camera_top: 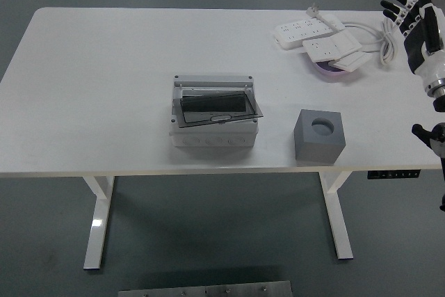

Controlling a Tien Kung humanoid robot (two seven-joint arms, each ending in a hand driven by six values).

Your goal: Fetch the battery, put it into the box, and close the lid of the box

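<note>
A light grey box stands at the middle of the white table. Its dark see-through lid lies tilted over the opening, not flush. To its right, near the front edge, sits a grey cube with a round hole in its top. I see no battery in view. My right hand hangs raised at the far right edge, fingers spread, holding nothing, well away from the box. The left arm is partly in view.
At the back right lie two white power strips with coiled white cable, partly over a purple dish. The table's near edge runs just below the box and cube.
</note>
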